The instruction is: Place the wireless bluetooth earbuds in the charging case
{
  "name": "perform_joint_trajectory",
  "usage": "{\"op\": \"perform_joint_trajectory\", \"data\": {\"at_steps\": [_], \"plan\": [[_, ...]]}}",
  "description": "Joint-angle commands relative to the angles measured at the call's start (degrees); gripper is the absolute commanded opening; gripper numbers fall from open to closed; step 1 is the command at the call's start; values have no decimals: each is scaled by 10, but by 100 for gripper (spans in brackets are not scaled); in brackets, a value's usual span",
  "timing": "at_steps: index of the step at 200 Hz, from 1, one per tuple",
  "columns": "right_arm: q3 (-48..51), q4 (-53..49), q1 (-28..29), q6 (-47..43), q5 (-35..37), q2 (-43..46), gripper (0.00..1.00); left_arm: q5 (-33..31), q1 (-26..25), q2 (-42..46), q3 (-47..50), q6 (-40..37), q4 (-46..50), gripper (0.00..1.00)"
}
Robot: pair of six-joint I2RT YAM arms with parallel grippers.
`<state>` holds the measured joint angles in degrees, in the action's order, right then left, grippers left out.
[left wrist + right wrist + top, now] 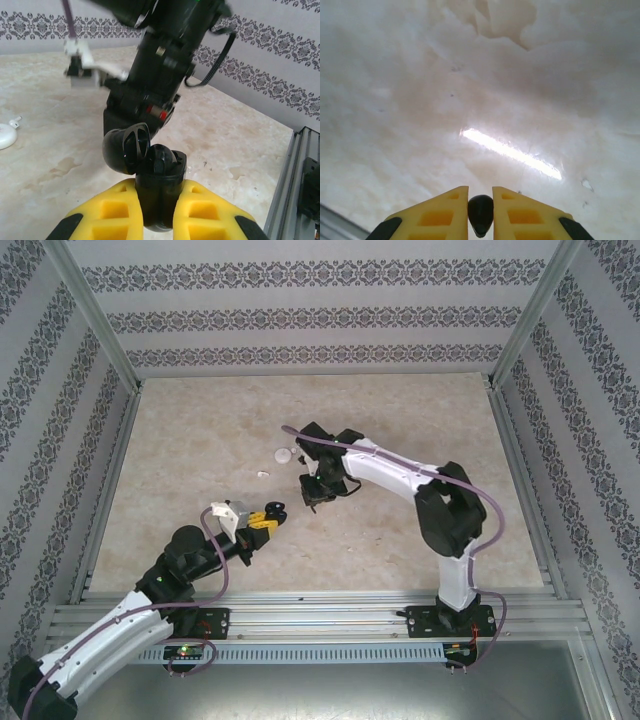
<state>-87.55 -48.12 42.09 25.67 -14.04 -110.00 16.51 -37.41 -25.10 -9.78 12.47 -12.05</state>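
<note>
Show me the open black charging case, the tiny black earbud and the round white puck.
open black charging case (160, 199): left wrist view, on its body under the lid.
tiny black earbud (480, 212): right wrist view, on its rounded body.
round white puck (4, 136): left wrist view, on its top face.

black earbud (480, 212): lower tip just above frame bottom; both flanks covered by pads of right end effector (480, 192); stem not readable.
charging case (160, 195): underside just above frame bottom; side walls hidden between pads of left end effector (160, 185); wells too dark to tell contents.
right arm (160, 65): blurred in left wrist view, upper part cut by frame top.
white puck (5, 136): cut by left frame edge.
white speck (263, 474): too small in top view to tell shape.
</note>
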Motion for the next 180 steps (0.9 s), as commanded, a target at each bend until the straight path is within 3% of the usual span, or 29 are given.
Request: {"op": "perform_joint_trajectory", "data": {"at_steps": [1,43,96,180], "plan": [[20,18,-5,19,21,71,15,18,0,-27,4,19,-81,0],[51,26,-6,34,52,181,15,41,1,-128,-46,-8,-139,0],[74,50,-8,44,74,296,14,50,1,-246,-82,30,-265,0],[149,212,-4,75,25,411,14,47,1,-288,-112,40,-320,0]]}}
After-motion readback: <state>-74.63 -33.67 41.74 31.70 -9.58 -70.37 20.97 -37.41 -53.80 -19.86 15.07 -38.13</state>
